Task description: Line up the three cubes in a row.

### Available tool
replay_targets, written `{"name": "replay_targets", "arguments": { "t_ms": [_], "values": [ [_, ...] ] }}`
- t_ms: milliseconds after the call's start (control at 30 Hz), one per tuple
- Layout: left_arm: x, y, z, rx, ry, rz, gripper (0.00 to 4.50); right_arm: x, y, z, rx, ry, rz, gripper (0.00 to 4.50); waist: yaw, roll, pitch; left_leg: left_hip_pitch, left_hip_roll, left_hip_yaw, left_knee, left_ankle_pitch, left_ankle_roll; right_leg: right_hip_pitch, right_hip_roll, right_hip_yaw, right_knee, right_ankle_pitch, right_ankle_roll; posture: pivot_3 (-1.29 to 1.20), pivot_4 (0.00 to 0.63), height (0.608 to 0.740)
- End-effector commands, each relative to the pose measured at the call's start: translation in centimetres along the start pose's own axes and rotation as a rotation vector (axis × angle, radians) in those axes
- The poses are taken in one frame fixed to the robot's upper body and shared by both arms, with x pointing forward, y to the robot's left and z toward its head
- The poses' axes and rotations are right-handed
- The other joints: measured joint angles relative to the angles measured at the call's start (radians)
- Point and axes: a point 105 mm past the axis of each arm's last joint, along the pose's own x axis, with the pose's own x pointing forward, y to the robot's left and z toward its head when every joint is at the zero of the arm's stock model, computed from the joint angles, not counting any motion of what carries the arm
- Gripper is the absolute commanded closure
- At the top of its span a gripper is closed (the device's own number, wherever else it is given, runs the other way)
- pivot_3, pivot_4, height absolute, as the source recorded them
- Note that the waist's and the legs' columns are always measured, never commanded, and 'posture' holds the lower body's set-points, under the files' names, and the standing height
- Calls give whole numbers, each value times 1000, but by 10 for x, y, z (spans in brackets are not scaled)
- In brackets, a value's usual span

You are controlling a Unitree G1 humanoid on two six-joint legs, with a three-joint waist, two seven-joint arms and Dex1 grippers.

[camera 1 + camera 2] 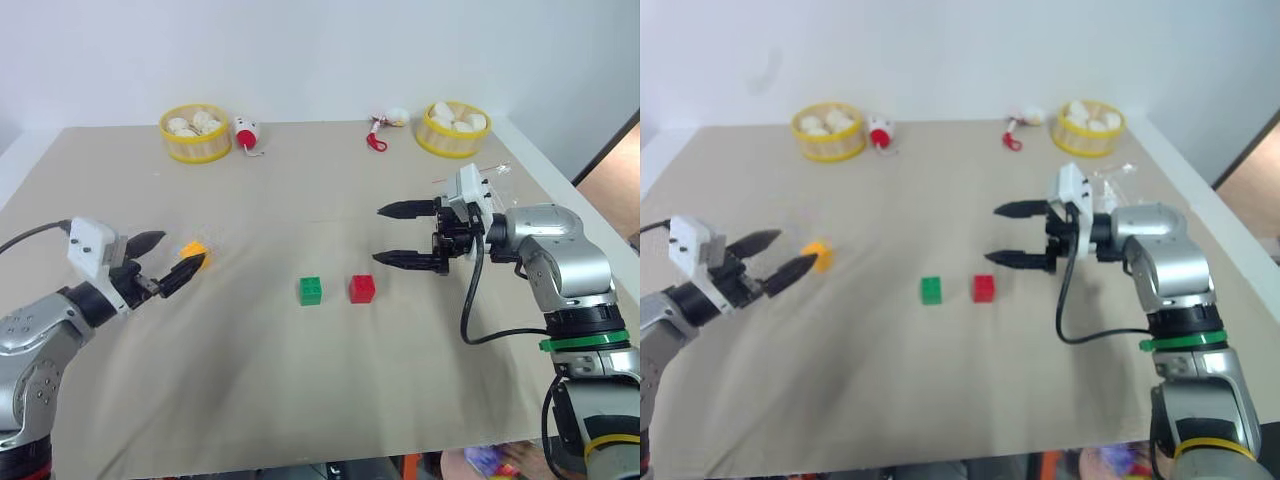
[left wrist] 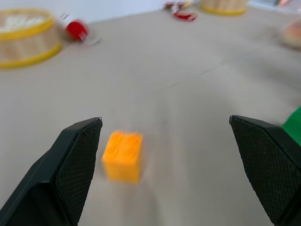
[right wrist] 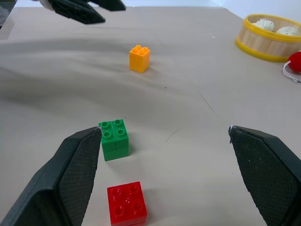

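Standing well apart from the green studded plastic cube [image 1: 310,290] and red studded plastic cube [image 1: 362,288] that sat side by side, the yellow-orange studded plastic cube [image 1: 192,250] needed the empty, wide-jawed left gripper [image 1: 171,260] to straddle it squarely, while the right gripper [image 1: 402,236] hung wide-jawed and empty.

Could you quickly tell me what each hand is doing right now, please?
Left hand: open, holding nothing; the yellow-orange cube lies on the table by its fingertips.
Right hand: open, holding nothing.
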Motion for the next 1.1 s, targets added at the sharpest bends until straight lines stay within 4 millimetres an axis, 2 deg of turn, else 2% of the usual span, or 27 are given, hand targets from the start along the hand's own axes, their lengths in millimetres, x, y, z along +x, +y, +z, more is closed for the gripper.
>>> {"name": "replay_targets", "arguments": {
  "t_ms": [33,167,267,500,700,1100],
  "values": [
    [-6,5,-10,40,13,45,17,4,-2,10,-45,-11,19,0,0,0,0,0,0,0,0,0,0,0,0,0,0,0,0,0,150,740],
    [-7,6,-37,47,79,36,17,6,-2,9,-47,-11,25,0,0,0,0,0,0,0,0,0,0,0,0,0,0,0,-1,0,150,740],
    [-3,14,-47,31,93,53,17,5,-1,9,-47,-8,25,0,0,0,0,0,0,0,0,0,0,0,0,0,0,0,-1,0,150,740],
    [17,31,-51,4,80,66,17,3,3,9,-40,-6,20,0,0,0,0,0,0,0,0,0,0,0,0,0,0,0,-1,0,150,740],
    [38,31,-54,-11,75,3,17,4,12,14,-30,-20,37,0,1,0,0,-1,0,0,-1,0,0,-1,0,0,0,0,-1,0,150,740],
    [55,41,-67,-17,121,-33,17,12,29,19,-14,-48,67,0,1,0,0,-1,0,0,-1,0,0,-1,0,0,0,1,0,0,150,740]
  ]
}}
